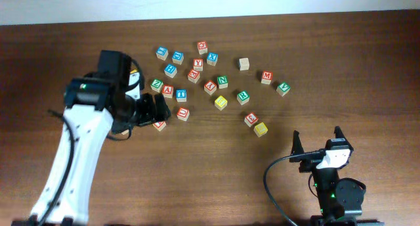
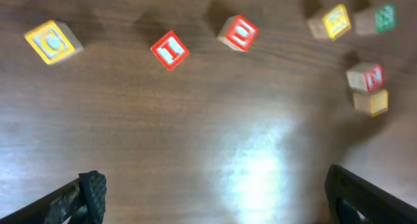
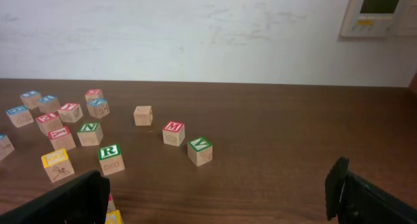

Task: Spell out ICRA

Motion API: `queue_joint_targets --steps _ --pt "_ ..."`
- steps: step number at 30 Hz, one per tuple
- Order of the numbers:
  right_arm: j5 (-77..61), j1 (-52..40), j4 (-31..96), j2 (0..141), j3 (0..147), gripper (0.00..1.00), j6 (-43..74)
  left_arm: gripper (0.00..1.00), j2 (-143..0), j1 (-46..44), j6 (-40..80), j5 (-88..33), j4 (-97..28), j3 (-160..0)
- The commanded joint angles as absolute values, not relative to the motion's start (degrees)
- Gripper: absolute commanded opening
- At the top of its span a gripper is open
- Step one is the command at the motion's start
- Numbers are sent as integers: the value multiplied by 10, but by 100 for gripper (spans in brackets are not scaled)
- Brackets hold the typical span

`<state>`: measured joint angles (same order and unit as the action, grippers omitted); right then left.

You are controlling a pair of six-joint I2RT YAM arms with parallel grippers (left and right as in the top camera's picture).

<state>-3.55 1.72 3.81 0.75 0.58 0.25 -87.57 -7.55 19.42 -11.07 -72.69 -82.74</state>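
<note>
The red I cube (image 2: 170,50) lies on the table ahead of my left gripper (image 2: 215,191), which is open, empty and hovers above the wood. In the overhead view this gripper (image 1: 154,111) partly covers the I cube (image 1: 159,125). The yellow C cube (image 2: 52,42) lies left of the I; my left arm hides it from overhead. The green R cube (image 1: 243,96) also shows in the right wrist view (image 3: 110,157). The red A cube (image 1: 168,91) sits beside a blue T cube (image 1: 181,94). My right gripper (image 1: 317,137) is open and empty near the front right, as the right wrist view (image 3: 212,191) shows.
Several other letter cubes are scattered across the middle of the table (image 1: 216,180). They include a red cube (image 1: 183,113) right of the I, a yellow cube (image 1: 221,102), a red (image 1: 251,119) and yellow (image 1: 260,129) pair, and a green cube (image 1: 283,88).
</note>
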Motion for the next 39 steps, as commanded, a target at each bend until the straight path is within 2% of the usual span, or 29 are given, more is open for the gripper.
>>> queue_joint_targets --steps 1,3,4,5,7,9,13,15,20,23,28,31,34,37,39 --pt "-43 15 41 5 3 98 9 99 -942 -78 335 -112 -688 -834" --pt "-43 15 41 5 3 98 9 99 -971 -78 341 -110 -671 -834" --pt "-43 15 41 5 3 98 9 89 -983 -78 347 -102 -656 -834" --pt "-43 15 41 5 3 98 9 86 -992 -78 378 -87 -653 -834" --pt "-43 15 41 5 3 98 9 87 -1022 -79 469 -46 -654 -834" --pt "-43 15 41 5 3 98 9 88 -1052 -84 507 -35 -654 -834" --pt "-43 15 41 5 3 98 9 89 -1101 -91 512 -3 -654 -834" --pt "-43 15 41 5 3 98 9 96 -1127 -90 511 15 -650 -834" --pt "-43 15 41 5 3 98 9 95 -1162 -81 464 13 -620 -833" --pt "-43 15 41 5 3 98 9 84 -1180 -81 437 2 -611 -833" --pt "-43 15 41 5 3 98 9 58 -1184 -81 434 -8 -601 -833" --pt "-43 15 41 5 3 98 9 56 -1184 -81 434 -9 -601 -833" --pt "-43 15 41 5 3 98 9 60 -1184 -83 419 -28 -600 -829" --pt "-43 15 41 5 3 98 9 55 -1184 -86 419 -30 -600 -824" --pt "-43 15 41 5 3 98 9 56 -1184 -90 419 -30 -600 -822"
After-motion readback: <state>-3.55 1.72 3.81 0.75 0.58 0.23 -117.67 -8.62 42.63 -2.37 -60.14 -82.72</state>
